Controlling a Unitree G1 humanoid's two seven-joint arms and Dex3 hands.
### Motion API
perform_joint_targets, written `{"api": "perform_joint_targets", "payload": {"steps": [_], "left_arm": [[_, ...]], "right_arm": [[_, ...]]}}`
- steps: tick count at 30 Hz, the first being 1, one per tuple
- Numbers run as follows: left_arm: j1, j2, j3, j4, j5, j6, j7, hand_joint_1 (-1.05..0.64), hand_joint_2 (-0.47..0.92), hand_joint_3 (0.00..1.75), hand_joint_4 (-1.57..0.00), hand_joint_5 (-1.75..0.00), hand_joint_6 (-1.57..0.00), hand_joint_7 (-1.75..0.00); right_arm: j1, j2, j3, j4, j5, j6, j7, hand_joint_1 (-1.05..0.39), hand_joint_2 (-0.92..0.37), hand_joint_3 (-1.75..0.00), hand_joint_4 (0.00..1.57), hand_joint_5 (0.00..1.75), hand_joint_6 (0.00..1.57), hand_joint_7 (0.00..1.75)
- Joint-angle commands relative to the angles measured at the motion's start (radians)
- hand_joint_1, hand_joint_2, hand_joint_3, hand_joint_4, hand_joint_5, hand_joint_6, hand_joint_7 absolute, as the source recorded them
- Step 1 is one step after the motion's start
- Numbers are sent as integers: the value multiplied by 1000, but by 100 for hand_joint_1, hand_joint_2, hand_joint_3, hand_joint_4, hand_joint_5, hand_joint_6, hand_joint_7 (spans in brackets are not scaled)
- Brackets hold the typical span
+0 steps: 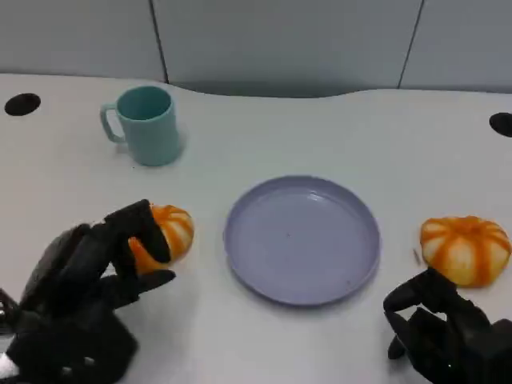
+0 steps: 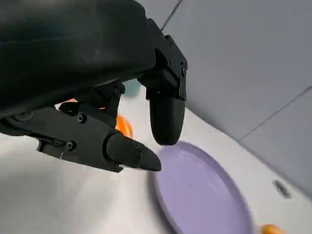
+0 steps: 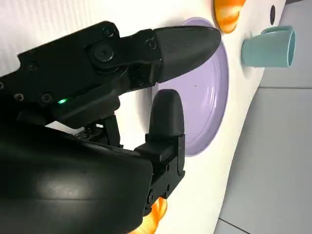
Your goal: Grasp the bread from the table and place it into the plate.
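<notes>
An orange-and-white bread roll (image 1: 170, 230) lies on the white table just left of the lavender plate (image 1: 302, 240). My left hand (image 1: 88, 280) hovers in front of it, fingers nearly closed, so part of the roll is hidden. In the left wrist view the roll (image 2: 123, 126) peeks out between the black fingers (image 2: 165, 117), with the plate (image 2: 204, 195) beyond. A second roll (image 1: 466, 250) sits right of the plate. My right hand (image 1: 444, 332) rests just in front of it, fingers apart and holding nothing.
A teal mug (image 1: 146, 124) stands at the back left, behind the first roll. Black holes (image 1: 22, 104) mark the table's far corners. The right wrist view shows the plate (image 3: 204, 97), the mug (image 3: 268, 46) and the far roll (image 3: 226, 12).
</notes>
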Motion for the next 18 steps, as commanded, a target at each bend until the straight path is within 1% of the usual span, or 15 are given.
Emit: {"api": "perform_joint_targets", "payload": {"steps": [1, 2, 3, 4, 5, 6, 7, 8, 10, 12, 14, 16, 17, 18], "left_arm": [[-55, 122, -87, -90, 364, 23, 182, -35, 88, 1, -58, -170, -53, -141], [-55, 125, -93, -90, 376, 29, 193, -36, 88, 1, -57, -170, -54, -138], [-82, 150, -121, -99, 431, 67, 139, -36, 88, 1, -57, -169, -54, -137], [-113, 175, -150, -108, 484, 109, 70, -43, 89, 0, -47, -130, -50, -95], [-135, 193, -174, -116, 521, 142, 21, -51, 90, 0, -40, -80, -51, -44], [-156, 205, -195, -118, 546, 171, -25, -55, 90, 0, -39, -51, -52, -18], [-170, 211, -211, -115, 556, 191, -49, -58, 91, 0, -35, -36, -48, -9], [-185, 216, -227, -106, 568, 206, -61, -61, 91, 0, -32, -27, -44, -5], [-215, 223, -255, -83, 573, 229, -85, -69, 90, 0, -23, -14, -34, -1], [-244, 227, -278, -61, 566, 252, -124, -73, 89, 0, -19, -9, -30, 0], [-279, 224, -303, -27, 557, 274, -170, -83, 91, 1, -12, -4, -22, 0], [-292, 227, -317, -16, 548, 287, -182, -86, 92, 1, -10, -3, -20, 0], [-321, 219, -332, 28, 538, 292, -205, -87, 92, 1, -10, -3, -20, 0], [-343, 214, -345, 62, 530, 295, -222, -88, 92, 2, -5, -1, -16, 0]], "right_arm": [[-14, 2, -3, 3, 8, 3, -4, -28, -92, -33, 56, 175, 33, 175], [-14, 2, -3, 3, 8, 2, -4, -28, -92, -32, 56, 175, 34, 175], [-14, 4, -3, 2, 10, 7, -4, -28, -92, -32, 56, 175, 34, 175], [-14, 5, -1, 3, 9, 5, -4, -28, -92, -32, 56, 175, 34, 175], [-14, 5, -1, 5, 8, 3, -4, -29, -92, -32, 54, 175, 34, 175], [-14, 7, 0, 7, 8, -1, -5, -29, -92, -32, 54, 175, 34, 175], [-13, 7, 0, 8, 8, -3, -5, -28, -92, -32, 55, 175, 34, 175], [-13, 7, 1, 9, 7, -6, -5, -29, -92, -32, 55, 175, 34, 175], [-11, 7, 1, 11, 9, -14, -2, -29, -92, -32, 56, 175, 35, 175], [-10, 6, 0, 9, 11, -11, 1, -29, -92, -32, 56, 175, 35, 175], [-8, 5, 0, 4, 11, -7, 2, -29, -92, -32, 57, 175, 35, 175], [-7, 5, 0, 3, 10, -7, 2, -29, -92, -32, 57, 175, 35, 175], [-6, 4, 0, 4, 9, -11, 2, -30, -92, -32, 58, 175, 36, 175], [-6, 4, 0, 4, 9, -14, 2, -30, -92, -32, 58, 175, 36, 175]]}}
